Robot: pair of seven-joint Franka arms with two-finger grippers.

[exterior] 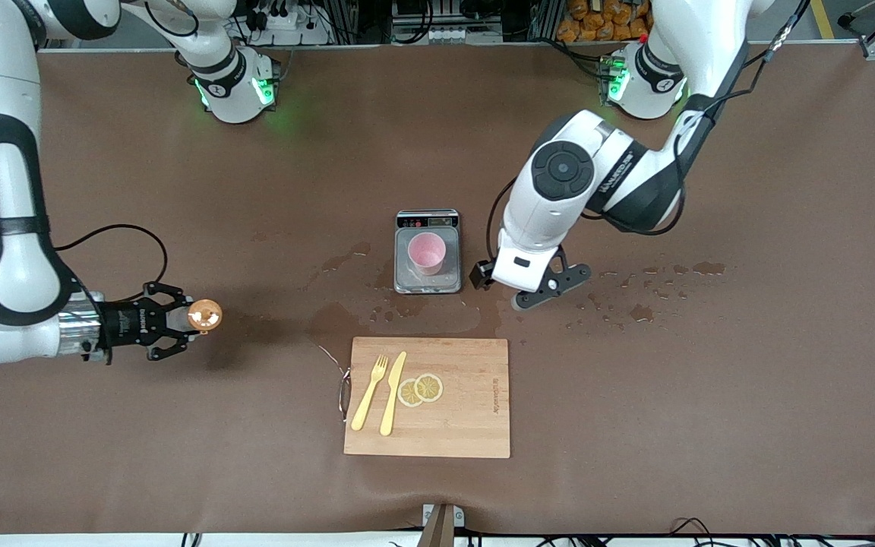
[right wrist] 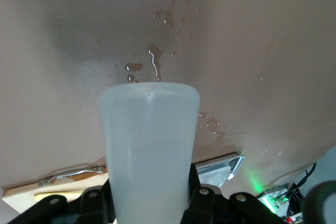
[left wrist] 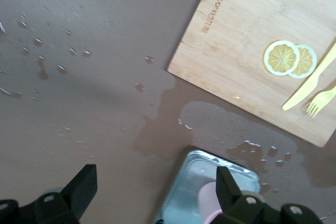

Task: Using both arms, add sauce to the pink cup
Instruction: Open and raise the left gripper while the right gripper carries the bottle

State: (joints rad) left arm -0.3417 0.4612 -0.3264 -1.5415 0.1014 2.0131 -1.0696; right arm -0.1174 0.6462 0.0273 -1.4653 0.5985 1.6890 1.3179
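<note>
So the right gripper point(exterior: 193, 317) is clamping the sauce bottle point(exterior: 204, 315) up in the air over bare table toward the right arm's end, and in the right wrist view the translucent body point(right wrist: 149, 150) is sitting squeezed between the black fingers point(right wrist: 202, 203). The left gripper point(exterior: 522, 289) is hanging with its jaws spread wide and nothing in them, well above the wet table just beside the grey scale point(exterior: 428, 254). The pink cup point(exterior: 428, 253) is sitting upright on that scale, with the wooden cutting board point(exterior: 468, 403) carrying a fork point(exterior: 370, 392), a knife point(exterior: 393, 392) and lemon slices point(exterior: 420, 390) lying nearer the front camera.
</note>
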